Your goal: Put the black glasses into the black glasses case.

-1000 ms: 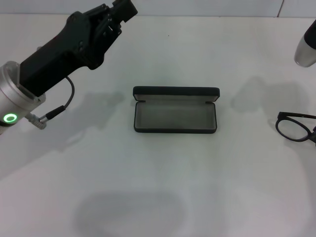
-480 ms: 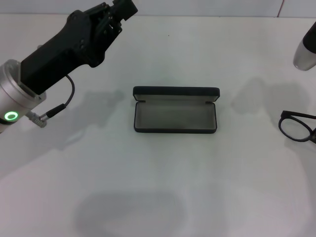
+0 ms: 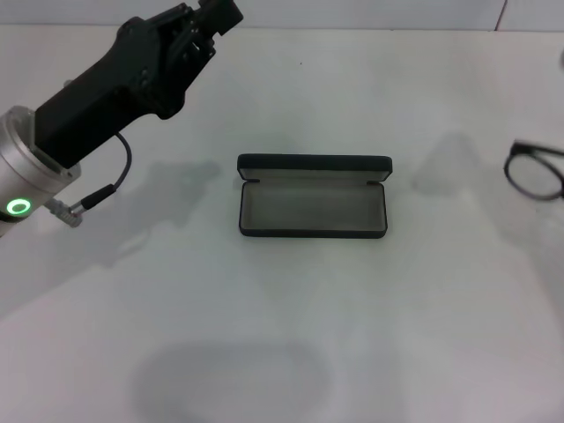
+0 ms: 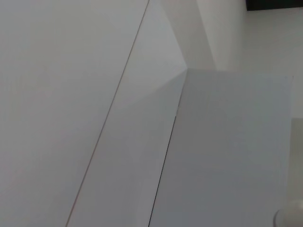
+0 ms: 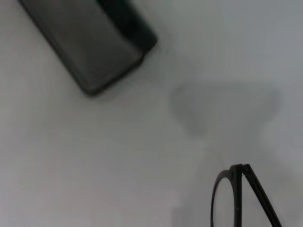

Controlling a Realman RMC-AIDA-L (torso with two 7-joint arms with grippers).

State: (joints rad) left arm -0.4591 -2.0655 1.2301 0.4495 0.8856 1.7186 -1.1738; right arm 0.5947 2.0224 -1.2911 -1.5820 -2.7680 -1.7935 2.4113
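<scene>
A black glasses case (image 3: 313,196) lies open at the middle of a white table (image 3: 282,335), grey lining up, lid propped on its far side; the black glasses (image 3: 536,171) show at the far-right edge, well apart from it; the left gripper (image 3: 211,19) hangs far left, its opening impossible to tell; the right gripper is out of view.

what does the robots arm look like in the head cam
Only the left arm shows, at the head view's left: a chunky matte black body on a silver cylindrical wrist section carrying a glowing green ring light. A thin black cable loops from the black part to a small silver plug. Its gripper end is black and blocky. The right arm is out of view.
</scene>
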